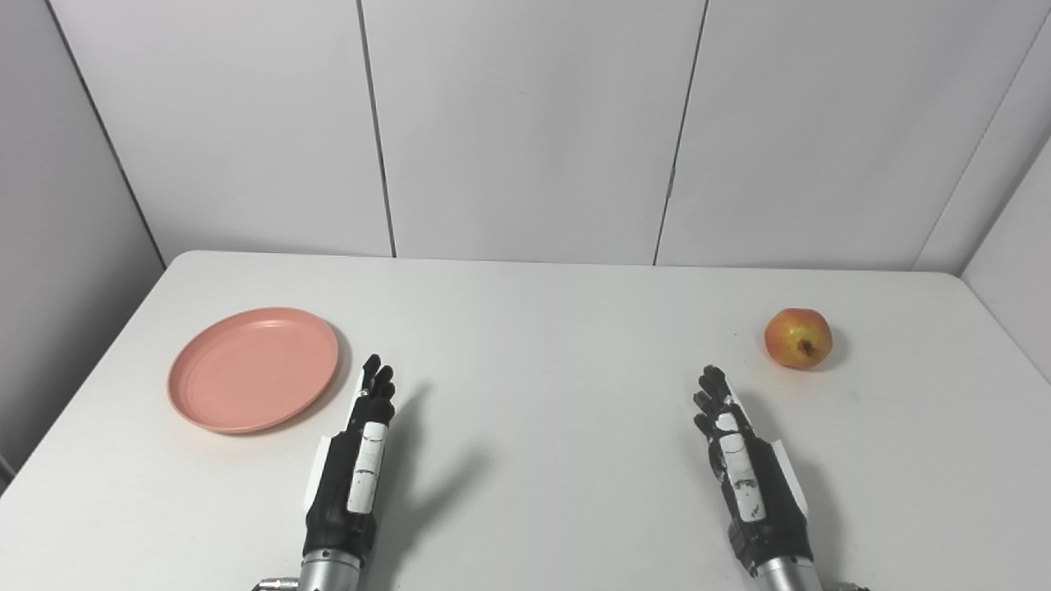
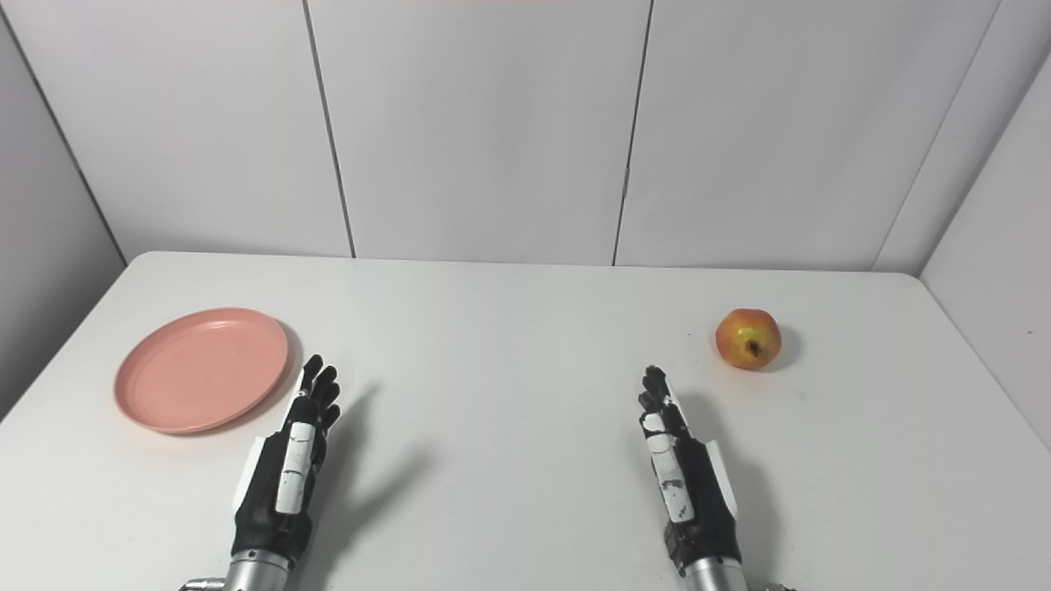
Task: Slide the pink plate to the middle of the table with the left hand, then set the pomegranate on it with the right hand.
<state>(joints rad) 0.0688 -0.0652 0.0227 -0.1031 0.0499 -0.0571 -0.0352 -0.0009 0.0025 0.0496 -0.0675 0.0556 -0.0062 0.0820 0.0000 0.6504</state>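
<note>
A white table with rounded far corners fills the lower part of the view, its top smooth and matte. Behind it stands a back wall of pale grey panels split by thin dark vertical seams. Side walls angle in at left and right. Light falls evenly, seemingly from above, casting soft shadows onto the tabletop. The floor is hidden.
</note>
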